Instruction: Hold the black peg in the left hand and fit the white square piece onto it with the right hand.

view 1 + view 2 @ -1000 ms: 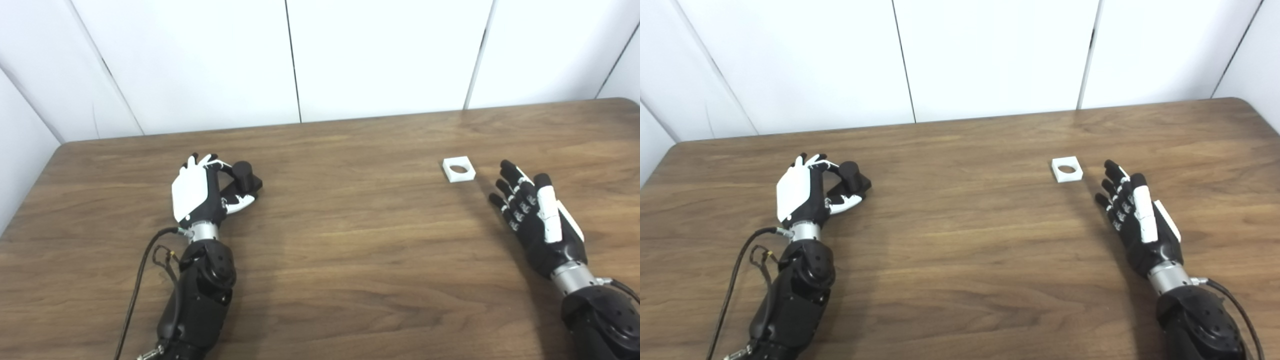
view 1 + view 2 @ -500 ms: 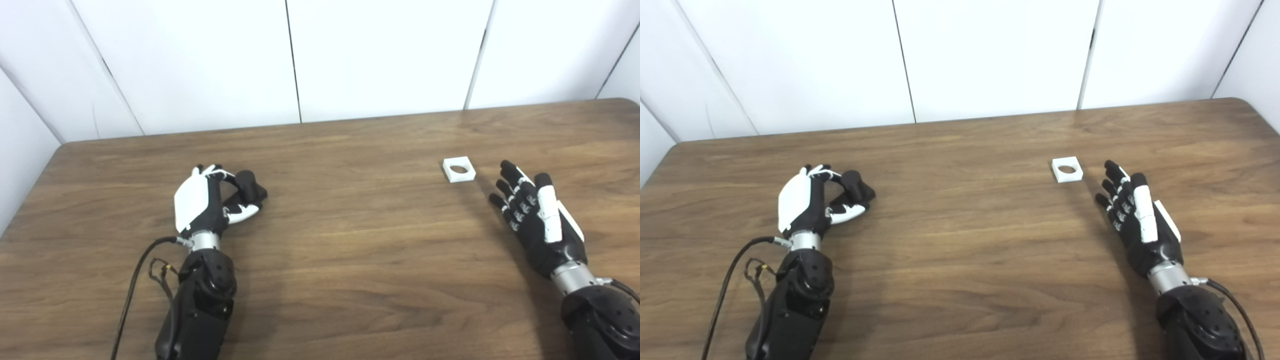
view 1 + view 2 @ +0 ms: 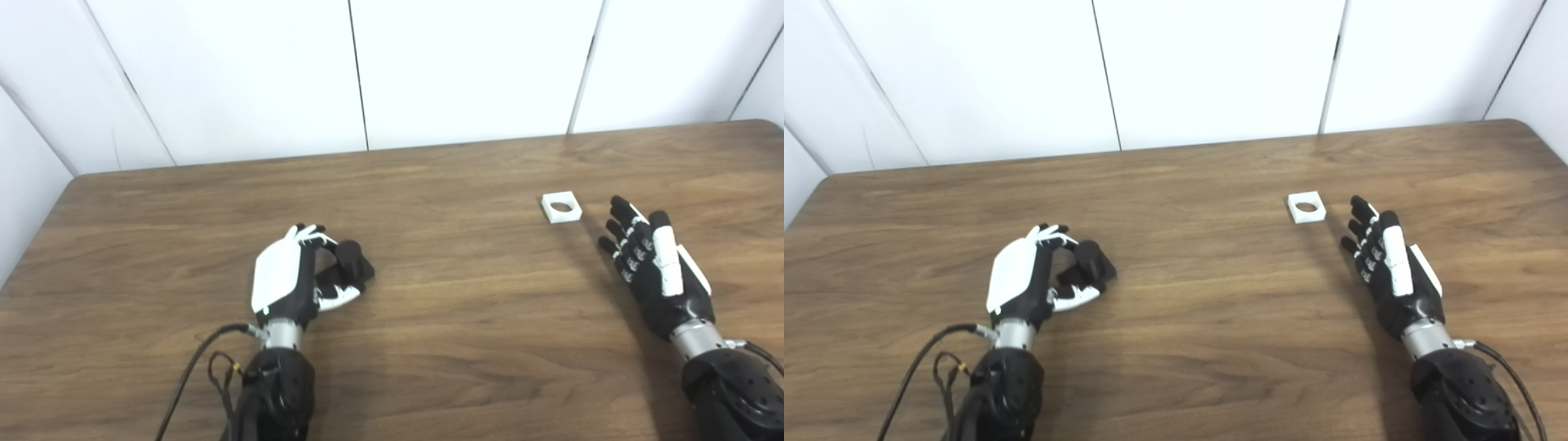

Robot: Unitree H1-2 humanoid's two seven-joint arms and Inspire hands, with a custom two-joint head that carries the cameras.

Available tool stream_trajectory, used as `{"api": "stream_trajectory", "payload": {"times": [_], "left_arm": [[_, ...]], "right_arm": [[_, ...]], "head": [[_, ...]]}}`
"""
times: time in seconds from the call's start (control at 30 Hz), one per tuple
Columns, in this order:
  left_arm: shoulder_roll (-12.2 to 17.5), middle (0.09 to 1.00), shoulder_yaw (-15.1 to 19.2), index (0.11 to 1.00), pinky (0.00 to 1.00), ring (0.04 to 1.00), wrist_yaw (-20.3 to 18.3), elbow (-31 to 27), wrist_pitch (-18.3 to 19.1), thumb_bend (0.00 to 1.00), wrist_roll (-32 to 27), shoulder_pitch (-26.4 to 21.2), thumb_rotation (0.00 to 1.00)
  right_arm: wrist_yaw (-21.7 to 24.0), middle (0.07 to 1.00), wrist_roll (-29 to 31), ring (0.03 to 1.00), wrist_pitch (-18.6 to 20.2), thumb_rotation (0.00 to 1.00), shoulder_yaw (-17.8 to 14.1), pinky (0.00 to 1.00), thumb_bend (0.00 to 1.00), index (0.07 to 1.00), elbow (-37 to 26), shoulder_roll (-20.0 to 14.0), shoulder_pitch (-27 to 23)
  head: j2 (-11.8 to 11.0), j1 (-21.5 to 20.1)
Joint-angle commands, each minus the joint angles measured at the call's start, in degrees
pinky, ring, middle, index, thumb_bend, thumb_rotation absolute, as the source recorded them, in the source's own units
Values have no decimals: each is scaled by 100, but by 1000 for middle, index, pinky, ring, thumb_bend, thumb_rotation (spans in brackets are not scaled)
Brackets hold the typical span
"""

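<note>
My left hand (image 3: 293, 280) is shut on the black peg (image 3: 351, 262), holding it between fingers and thumb just above the wooden table (image 3: 453, 318), left of centre. The peg's base is partly hidden by the hand. The white square piece (image 3: 561, 207), with a round hole in its middle, lies flat on the table at the right. My right hand (image 3: 654, 266) hovers open a short way to the right of and nearer than that piece, fingers spread and pointing toward it, touching nothing.
White wall panels (image 3: 465, 67) rise behind the table's far edge. A black cable (image 3: 196, 370) loops beside my left forearm. The table's left edge runs along the frame's left side.
My left hand has carried the black peg to the right and nearer, toward the table's middle. The right hand has shifted only slightly. The white square piece has stayed put.
</note>
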Motion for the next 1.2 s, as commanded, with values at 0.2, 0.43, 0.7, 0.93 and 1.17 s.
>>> {"api": "stream_trajectory", "payload": {"times": [0.2, 0.43, 0.7, 0.93, 1.17], "left_arm": [[-222, 882, -428, 491, 838, 959, -515, -554, 20, 517, 285, 432, 70], [-386, 881, -653, 491, 856, 967, -545, -689, -271, 517, 308, 748, 70], [-523, 892, -933, 492, 884, 973, -658, -878, -369, 515, 399, 1048, 71], [-569, 898, -954, 492, 874, 981, -708, -940, -449, 515, 388, 1221, 70], [-546, 894, -874, 492, 885, 980, -646, -887, -537, 515, 402, 1328, 67]], "right_arm": [[-15, 993, 10, 1000, 26, 948, 22, 1000, 672, 940, -129, 9, -112], [-71, 989, -29, 1000, 124, 946, 22, 1000, 680, 939, -201, 23, -107], [-66, 993, -84, 1000, 98, 957, 50, 1000, 677, 946, -206, 17, -97], [-55, 986, -32, 1000, 141, 949, 16, 997, 669, 941, -268, 0, -62], [14, 990, 21, 1000, 103, 951, -13, 1000, 650, 939, -218, -79, -93]], "head": [[25, -12], [34, -18], [56, -23], [82, -31], [92, -6]]}}
